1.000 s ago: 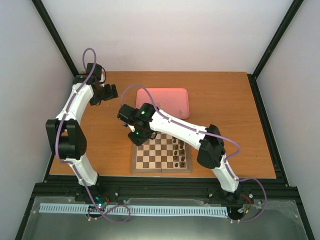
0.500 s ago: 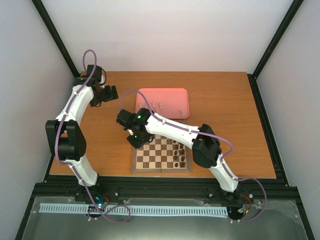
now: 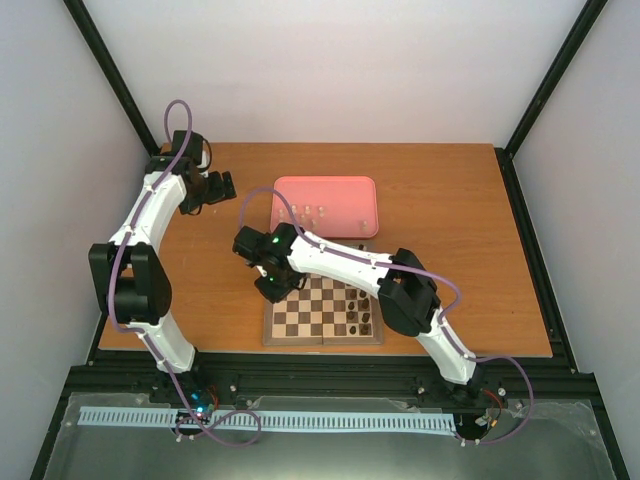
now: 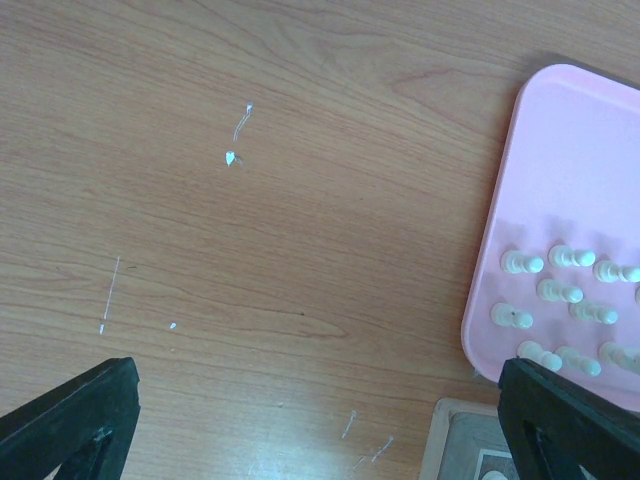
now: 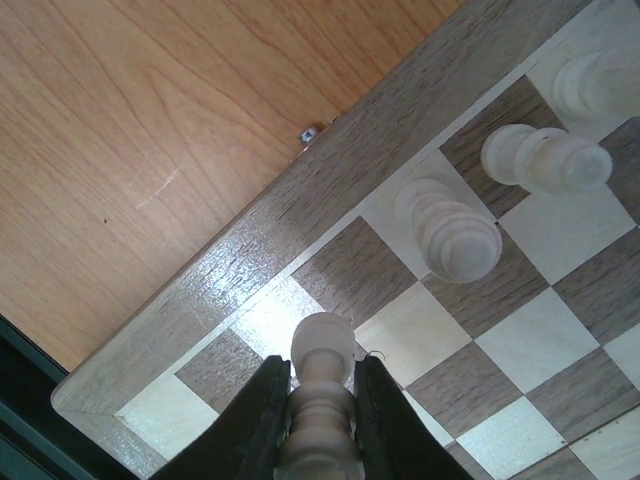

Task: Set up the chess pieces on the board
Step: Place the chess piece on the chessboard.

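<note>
Chess piece (image 5: 322, 350) clamped in right hand (image 5: 320, 385) over board (image 5: 230, 250) corner; left hand (image 4: 315, 410) gapes empty.

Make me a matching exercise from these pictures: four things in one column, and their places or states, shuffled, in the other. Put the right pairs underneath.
Things
1. right gripper
2. left gripper
3. pink tray
4. dark pieces

Places or states
A. holds loose cream pieces
B. stand on the right side of the board in the top view
C. shut on a cream piece
D. open above the bare table

Pairs: 1-C, 2-D, 3-A, 4-B
</note>
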`<state>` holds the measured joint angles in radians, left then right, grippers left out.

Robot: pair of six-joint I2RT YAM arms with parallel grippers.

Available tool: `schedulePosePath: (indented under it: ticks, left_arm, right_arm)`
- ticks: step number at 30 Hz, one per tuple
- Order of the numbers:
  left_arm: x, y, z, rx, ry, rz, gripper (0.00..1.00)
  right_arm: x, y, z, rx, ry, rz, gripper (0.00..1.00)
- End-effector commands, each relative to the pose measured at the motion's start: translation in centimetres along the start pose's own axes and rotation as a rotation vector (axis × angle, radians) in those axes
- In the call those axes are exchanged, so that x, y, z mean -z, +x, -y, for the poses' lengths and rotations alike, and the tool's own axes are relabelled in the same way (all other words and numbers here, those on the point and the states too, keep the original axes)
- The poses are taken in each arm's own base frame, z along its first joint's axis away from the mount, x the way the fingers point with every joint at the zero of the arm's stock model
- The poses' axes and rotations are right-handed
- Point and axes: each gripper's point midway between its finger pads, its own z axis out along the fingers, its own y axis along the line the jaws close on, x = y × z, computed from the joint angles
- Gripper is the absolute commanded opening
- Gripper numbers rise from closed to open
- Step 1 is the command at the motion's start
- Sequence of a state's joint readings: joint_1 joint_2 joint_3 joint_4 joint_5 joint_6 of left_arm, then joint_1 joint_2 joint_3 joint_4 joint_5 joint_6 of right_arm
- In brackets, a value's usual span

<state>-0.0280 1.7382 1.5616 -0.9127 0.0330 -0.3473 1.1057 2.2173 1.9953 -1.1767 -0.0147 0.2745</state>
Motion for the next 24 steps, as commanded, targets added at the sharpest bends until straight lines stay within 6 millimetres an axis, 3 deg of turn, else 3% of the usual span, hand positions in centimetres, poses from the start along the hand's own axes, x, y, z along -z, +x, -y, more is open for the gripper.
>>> schedulePosePath:
  ticks: [1,24]
  left_arm:
    - [1.64,-1.00,0.35,0.005,0.016,0.059,1.00]
    - [1.56,-0.71,0.13,0.002,0.009,0.051,1.00]
  right_arm:
    - [-1.34,0.21,-0.39,0.008,0.011,-0.016,0.17]
    - [-2.11,-0.48,0.03,0.034,0.043,-0.034,0.17]
